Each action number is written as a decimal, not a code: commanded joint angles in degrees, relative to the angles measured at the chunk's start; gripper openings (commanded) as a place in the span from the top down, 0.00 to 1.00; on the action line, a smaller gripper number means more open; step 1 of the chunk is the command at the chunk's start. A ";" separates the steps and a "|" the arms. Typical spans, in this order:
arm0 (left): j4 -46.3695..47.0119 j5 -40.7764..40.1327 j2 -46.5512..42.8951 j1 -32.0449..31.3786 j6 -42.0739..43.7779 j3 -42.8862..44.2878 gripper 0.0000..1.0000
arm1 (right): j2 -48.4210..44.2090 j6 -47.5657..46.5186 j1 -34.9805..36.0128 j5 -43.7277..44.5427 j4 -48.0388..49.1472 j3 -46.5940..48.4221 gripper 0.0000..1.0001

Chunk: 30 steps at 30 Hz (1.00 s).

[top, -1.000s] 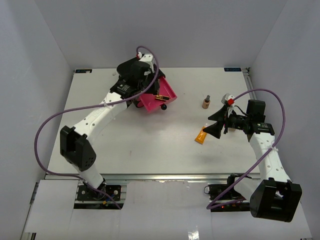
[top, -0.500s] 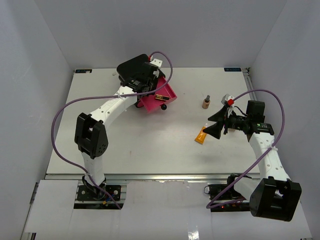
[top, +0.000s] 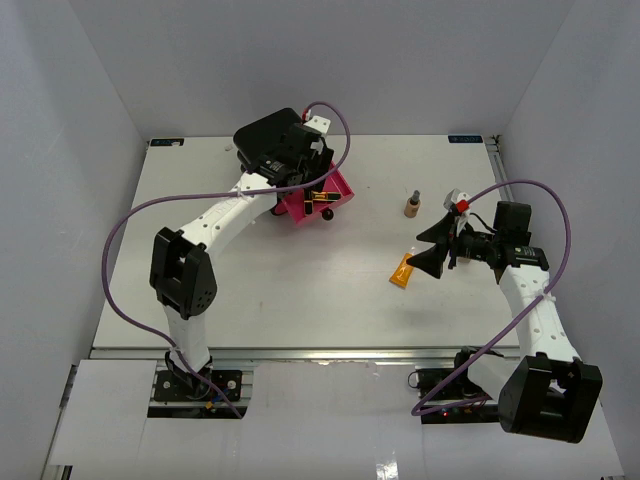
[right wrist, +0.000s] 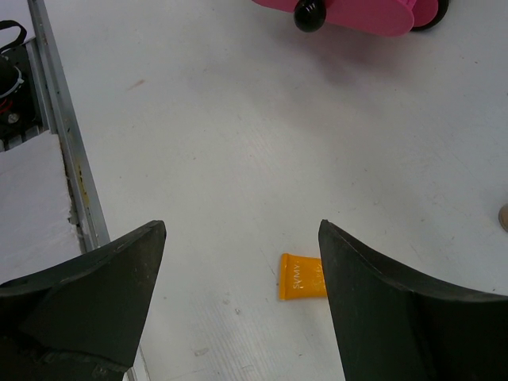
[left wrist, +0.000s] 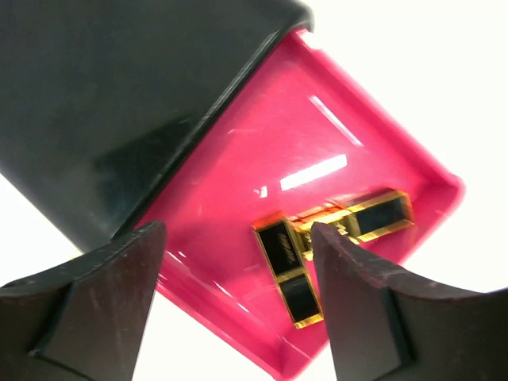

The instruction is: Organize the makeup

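Two black-and-gold lipsticks lie in the open pink drawer (left wrist: 238, 171) of the black box (left wrist: 119, 103): one lipstick (left wrist: 290, 270) is between my left fingers, the other lipstick (left wrist: 377, 216) is behind the right finger. My left gripper (left wrist: 236, 232) hangs open above them, holding nothing. From above, the left gripper (top: 318, 182) covers part of the drawer (top: 340, 187). The orange tube (top: 402, 272) lies flat mid-right, its cap end (right wrist: 300, 276) beside my right finger. My right gripper (right wrist: 242, 230) hovers open over the table by the tube. The tan bottle (top: 412, 204) stands upright farther back.
The drawer's black knob (top: 327, 212) points at the table's middle; in the right wrist view the knob (right wrist: 308, 13) is at the top. The metal rail (right wrist: 63, 143) marks the table's near edge. White walls enclose the table on three sides.
My left jaws have opened wide over the pink drawer, and the left arm's elbow has swung right. The right arm, the orange tube and the bottle have not moved.
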 commanded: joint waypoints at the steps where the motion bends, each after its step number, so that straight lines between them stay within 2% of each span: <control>1: 1.86 8.82 -12.09 -0.47 -2.49 -2.80 0.13 | -1.25 -5.69 -0.24 -5.01 -0.92 -1.53 0.18; 8: 11.50 26.59 -29.19 -0.66 -8.25 -26.84 0.05 | -6.07 -16.26 -0.24 -10.28 -1.97 -5.67 0.25; 10: 13.16 29.11 -31.83 -1.22 -9.90 -31.41 0.02 | -7.05 -17.99 -0.24 -10.04 -1.97 -6.23 0.26; 14: 17.28 30.08 -36.01 -5.03 -11.30 -39.06 0.03 | -8.21 -19.69 -0.43 -9.29 -2.00 -7.26 0.31; 16: 18.17 28.88 -36.01 -6.83 -11.17 -40.25 0.07 | -8.26 -20.12 -0.54 -9.12 -1.97 -7.45 0.34; 21: 18.25 20.89 -29.20 -14.19 -5.70 -40.93 0.23 | -8.26 -20.98 -1.05 -8.27 -1.88 -7.54 0.41; 24: 18.16 15.03 -22.99 -15.81 -2.14 -38.24 0.29 | -8.68 -21.35 -1.39 -7.46 -1.65 -7.50 0.43; 30: 17.56 1.84 -10.77 -17.09 10.92 -32.06 0.38 | -8.79 -21.16 -2.04 -7.29 -1.53 -7.45 0.43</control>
